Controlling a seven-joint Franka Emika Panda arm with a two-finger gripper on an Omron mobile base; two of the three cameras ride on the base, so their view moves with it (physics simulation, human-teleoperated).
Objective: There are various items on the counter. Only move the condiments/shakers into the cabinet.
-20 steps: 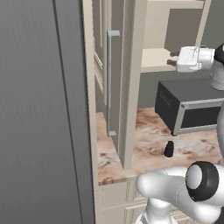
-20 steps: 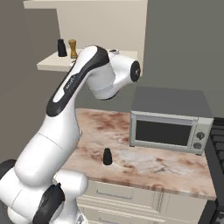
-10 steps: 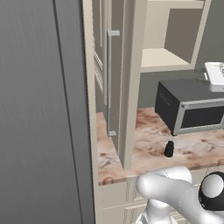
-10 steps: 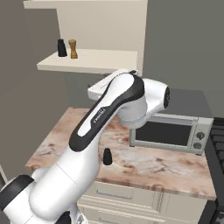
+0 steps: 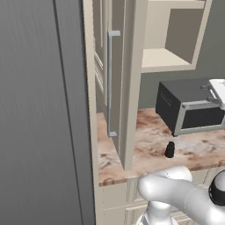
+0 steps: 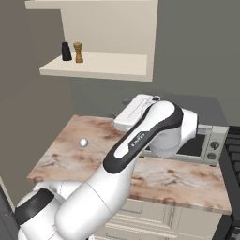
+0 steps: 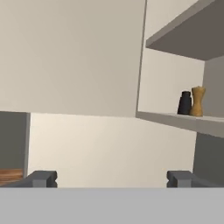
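Two shakers stand on the cabinet shelf (image 6: 108,65): a black shaker (image 6: 66,51) and a golden-tan shaker (image 6: 78,52) right beside it. The hand view shows the same black shaker (image 7: 185,103) and golden-tan shaker (image 7: 197,101) at the right. Another black shaker (image 5: 169,150) stands on the marbled counter (image 5: 145,154) in front of the microwave; the arm hides it in the right base view. My gripper (image 7: 112,178) is open, its fingertips (image 7: 41,178) wide apart with nothing between them. The white hand (image 6: 136,111) hangs over the counter, below the shelf and near the microwave.
The cabinet door (image 5: 127,88) stands open with its grey bar handle (image 5: 112,83) over the counter's left end. A dark grey microwave (image 5: 189,105) sits at the counter's right. A small pale ball (image 6: 84,142) lies on the counter. A tall grey panel (image 5: 39,110) fills the left.
The arm has swung down and to the right, away from the cabinet shelf toward the microwave. The shakers have not moved.
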